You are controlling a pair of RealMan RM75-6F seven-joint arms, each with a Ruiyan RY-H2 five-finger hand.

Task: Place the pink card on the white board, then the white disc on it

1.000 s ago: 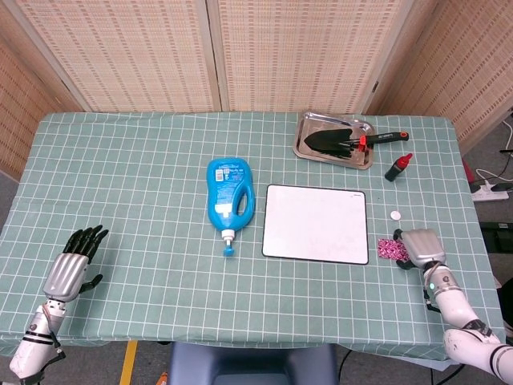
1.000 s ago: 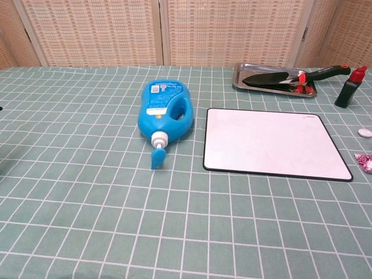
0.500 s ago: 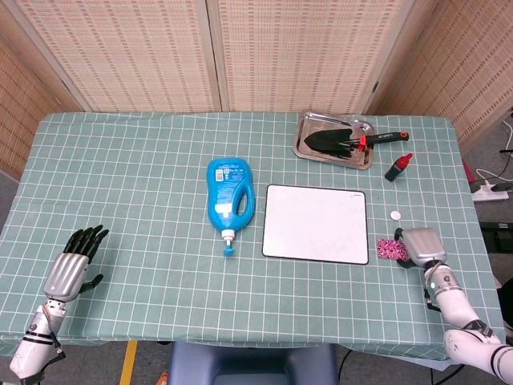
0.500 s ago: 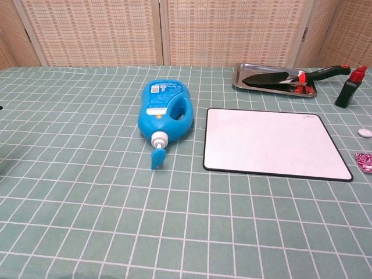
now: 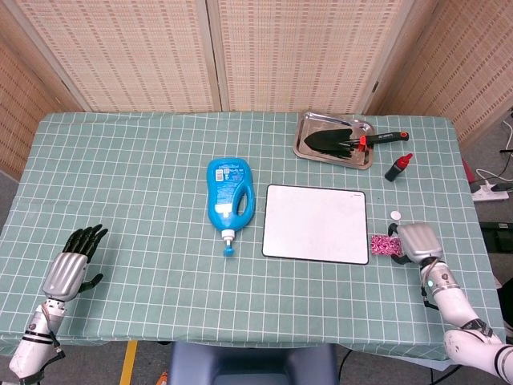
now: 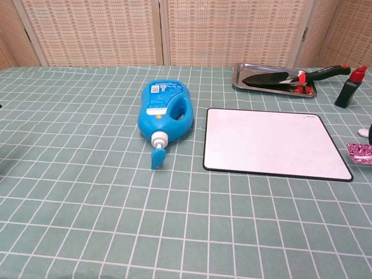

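Note:
The pink card [image 5: 381,244] sits just off the right edge of the white board [image 5: 316,224], and my right hand [image 5: 417,243] pinches it at its right side. In the chest view the card [image 6: 360,152] shows at the far right beside the board [image 6: 273,143], slightly lifted; the hand itself is out of that frame. The small white disc [image 5: 395,215] lies on the cloth just behind the right hand. My left hand [image 5: 72,265] hovers over the near left of the table, fingers apart and holding nothing.
A blue bottle [image 5: 230,196] lies on its side left of the board. A metal tray [image 5: 304,144] with a black trowel [image 5: 341,141] stands at the back right. A small black bottle with a red cap [image 5: 398,167] stands beside the tray.
The right hand has taken hold of the pink card and shifted it a little left, towards the board, raising it slightly. The left hand has not moved.

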